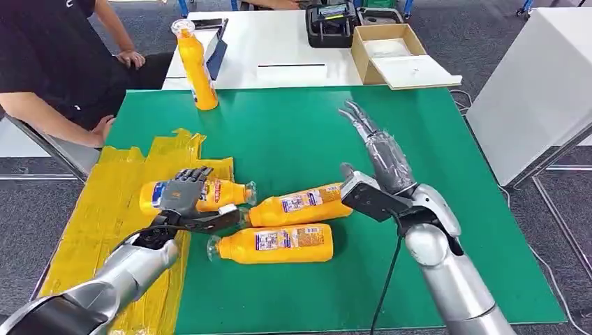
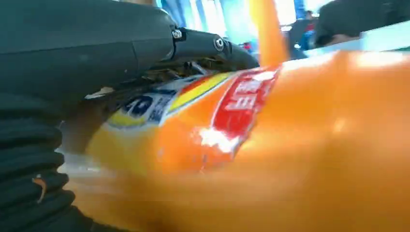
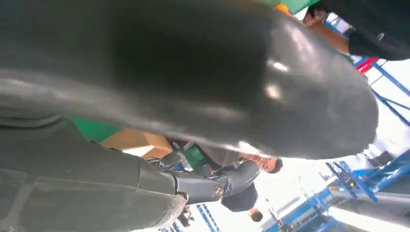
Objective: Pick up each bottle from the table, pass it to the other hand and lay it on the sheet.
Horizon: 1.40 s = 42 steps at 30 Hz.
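Three orange bottles lie on the green table [image 1: 433, 139]. My left hand [image 1: 183, 199] grips one of them [image 1: 225, 192] across its label, fingers over the top and thumb underneath, at the right edge of the yellow sheet [image 1: 105, 209]. In the left wrist view that bottle [image 2: 270, 145] lies close under the hand [image 2: 96, 43]. A second bottle [image 1: 300, 204] and a third [image 1: 276, 244] lie just right of the sheet. A last bottle [image 1: 196, 66] stands upright at the far left corner. My right hand [image 1: 377, 150] hovers open, fingers straight, beyond the second bottle; the right wrist view shows it [image 3: 193, 72] holding nothing.
A seated person in black [image 1: 49, 56] is at the far left, one hand [image 1: 105, 129] by the table's edge. Behind is a white table [image 1: 279, 49] with an open cardboard box [image 1: 391, 52] and a black device [image 1: 331, 24]. A white cabinet [image 1: 544, 84] stands at right.
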Available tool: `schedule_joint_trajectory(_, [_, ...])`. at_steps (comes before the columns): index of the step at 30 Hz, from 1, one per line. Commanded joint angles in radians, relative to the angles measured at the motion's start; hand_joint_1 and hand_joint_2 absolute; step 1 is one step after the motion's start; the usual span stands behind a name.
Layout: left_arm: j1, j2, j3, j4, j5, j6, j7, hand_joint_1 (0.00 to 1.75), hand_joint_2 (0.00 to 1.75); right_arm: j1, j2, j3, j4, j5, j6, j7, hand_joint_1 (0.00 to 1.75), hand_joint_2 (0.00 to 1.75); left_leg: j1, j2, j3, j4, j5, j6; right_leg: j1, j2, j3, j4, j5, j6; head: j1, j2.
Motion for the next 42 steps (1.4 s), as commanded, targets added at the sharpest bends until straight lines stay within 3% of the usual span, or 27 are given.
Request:
schedule_joint_trajectory(1, [-0.011,0.072,0.115,0.062,0.023,0.050,-0.010,0.00,0.00,-0.093,0.059,0.066,0.150,0.007,0.009,-0.010,0.00,0.00,0.000,0.005,0.005,0.001,-0.003,-0.004,0.001,0.002,0.003,0.001,-0.002,-0.001,0.000,0.000])
schedule_joint_trajectory(4, [-0.037,0.091,0.182,0.049,0.068,0.067,-0.055,0.00,0.00,-0.123,0.073,0.082,0.155,0.003,0.025,0.002,0.00,0.00,0.001,0.003,0.004,0.001,-0.002,-0.003,0.001,0.000,0.002,0.001,-0.002,-0.001,0.000,0.000])
schedule_joint_trajectory(7, [-0.082,0.103,0.307,0.002,0.193,0.094,-0.177,0.00,0.00,-0.125,0.079,0.093,0.129,0.003,0.037,0.036,0.00,0.00,0.001,0.003,0.001,0.003,-0.002,-0.003,0.001,0.001,0.000,0.002,-0.001,-0.001,0.000,0.000])
schedule_joint_trajectory(12, [-0.096,0.111,0.325,-0.010,0.210,0.076,-0.189,0.00,0.00,-0.107,0.077,0.092,0.119,0.002,0.037,0.038,0.00,0.00,0.001,0.000,0.001,0.002,-0.001,-0.003,0.001,-0.003,0.001,0.002,-0.002,-0.001,0.000,0.000])
schedule_joint_trajectory(14, [-0.094,0.103,0.379,-0.043,0.279,0.075,-0.250,0.00,0.00,-0.091,0.076,0.086,0.107,0.015,0.040,0.045,0.00,0.00,0.000,0.000,0.003,0.002,-0.002,-0.003,0.001,-0.003,0.002,0.001,-0.002,-0.001,0.000,0.000])
schedule_joint_trajectory(16, [-0.081,0.091,0.522,-0.178,0.524,-0.049,-0.424,0.00,0.00,-0.046,0.078,0.080,0.080,0.031,0.051,0.045,0.00,0.00,0.001,0.000,0.000,0.001,0.000,-0.002,0.001,-0.003,0.000,0.000,-0.001,0.000,0.000,0.000])
schedule_joint_trajectory(17, [-0.043,0.095,0.547,-0.307,0.615,-0.123,-0.446,0.00,0.00,-0.013,0.073,0.089,0.056,0.044,0.052,0.043,0.00,0.00,0.001,-0.002,0.002,0.002,-0.001,-0.003,0.001,-0.006,0.002,0.001,-0.002,0.000,0.000,0.000])
schedule_joint_trajectory(18, [0.007,0.094,0.563,-0.441,0.698,-0.185,-0.457,0.00,0.00,0.017,0.067,0.100,0.026,0.056,0.045,0.037,0.00,1.75,0.002,-0.002,0.000,0.001,-0.001,-0.003,0.002,-0.005,0.001,0.000,-0.001,-0.001,0.000,0.000])
schedule_joint_trajectory(20, [0.125,0.105,0.562,-0.719,0.837,-0.288,-0.418,0.00,0.00,0.067,0.039,0.142,-0.054,0.093,0.021,0.067,0.00,1.75,0.001,-0.002,0.003,0.000,-0.001,-0.003,0.001,-0.005,0.003,-0.001,-0.002,-0.001,0.000,0.000])
schedule_joint_trajectory(23, [0.187,0.124,0.557,-0.872,1.005,-0.365,-0.385,0.00,0.00,0.139,0.004,0.187,-0.145,0.119,0.017,0.159,0.00,1.75,0.000,0.001,0.003,0.000,-0.003,-0.003,0.000,-0.002,0.003,-0.001,-0.003,0.000,0.000,0.000])
schedule_joint_trajectory(30, [0.178,0.133,0.541,-0.846,1.026,-0.361,-0.395,0.00,0.00,0.144,0.001,0.203,-0.142,0.131,-0.001,0.169,0.00,1.75,0.000,0.001,0.005,0.002,-0.006,-0.006,0.000,-0.002,0.004,0.001,-0.005,-0.001,0.000,0.000])
schedule_joint_trajectory(31, [0.173,0.135,0.537,-0.834,1.037,-0.363,-0.407,0.00,0.00,0.143,0.002,0.204,-0.138,0.141,-0.004,0.176,0.00,1.75,0.000,0.000,0.000,0.000,-0.003,-0.004,0.000,-0.001,-0.001,0.000,-0.002,-0.001,0.000,0.000])
schedule_joint_trajectory(36, [0.102,0.140,0.469,-0.795,1.119,-0.401,-0.420,0.00,0.00,0.294,0.004,0.284,-0.139,0.476,-0.080,0.403,0.00,1.75,0.002,-0.003,0.001,-0.001,-0.002,-0.005,0.002,-0.004,0.001,-0.002,-0.002,-0.001,0.000,0.000])
schedule_joint_trajectory(39, [0.043,0.112,0.429,-0.759,1.110,-0.388,-0.393,0.00,0.00,0.339,0.013,0.271,-0.137,0.534,-0.074,0.484,0.00,1.75,0.002,-0.008,0.003,0.000,-0.002,-0.006,0.002,-0.011,0.004,-0.001,-0.005,-0.001,0.000,0.000])
schedule_joint_trajectory(42, [0.018,0.087,0.409,-0.724,1.105,-0.377,-0.386,0.00,0.00,0.361,0.038,0.243,-0.114,0.567,-0.043,0.519,0.00,1.75,0.001,-0.006,0.002,0.000,-0.002,-0.005,0.001,-0.009,0.002,-0.001,-0.004,-0.001,0.000,0.000])
